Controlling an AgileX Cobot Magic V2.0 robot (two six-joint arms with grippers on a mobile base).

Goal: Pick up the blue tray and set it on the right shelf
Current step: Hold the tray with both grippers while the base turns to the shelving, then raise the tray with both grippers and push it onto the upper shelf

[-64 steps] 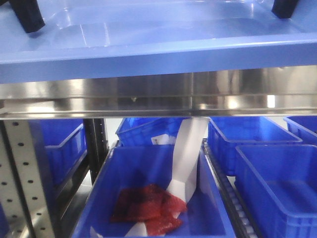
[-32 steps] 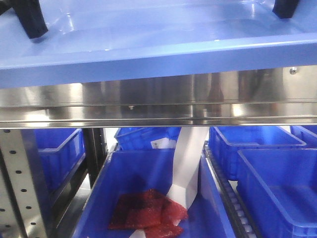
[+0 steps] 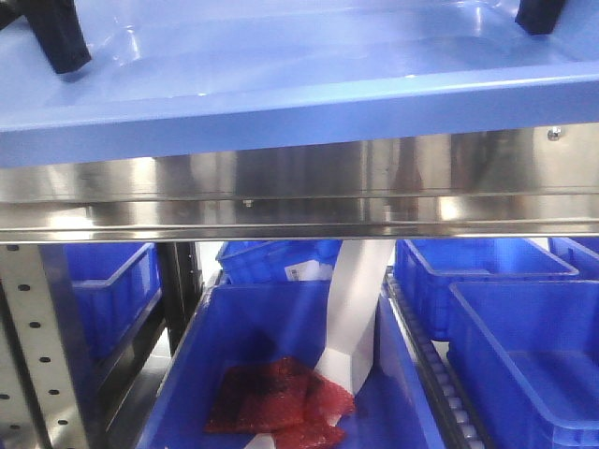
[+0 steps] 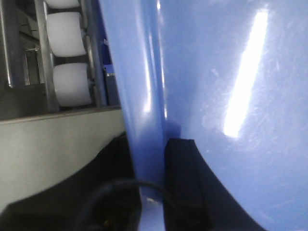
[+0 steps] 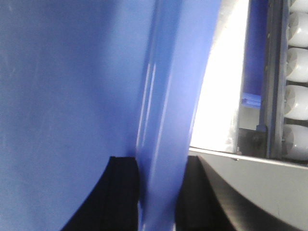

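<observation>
The blue tray (image 3: 299,103) fills the top of the front view, its long front wall just above the right shelf's shiny steel rail (image 3: 299,187). Whether it rests on the shelf I cannot tell. My left gripper (image 4: 151,187) is shut on the tray's rolled rim (image 4: 144,96), one black finger on each side. My right gripper (image 5: 159,192) pinches the opposite rim (image 5: 168,96) the same way. From the front, only a black finger (image 3: 61,42) of the left gripper and another (image 3: 538,14) of the right show inside the tray's ends.
Deep, darker blue bins (image 3: 524,355) stand under the rail; the middle one (image 3: 206,355) holds a red mesh bag (image 3: 276,402) and a white strip (image 3: 354,309). A perforated upright (image 3: 42,346) is at the left. White rollers (image 4: 72,84) (image 5: 296,101) lie beyond the tray's ends.
Since a few seconds ago the steel rail has grown larger in the front view and a screw shows at its right end. Over the last half second nothing has moved.
</observation>
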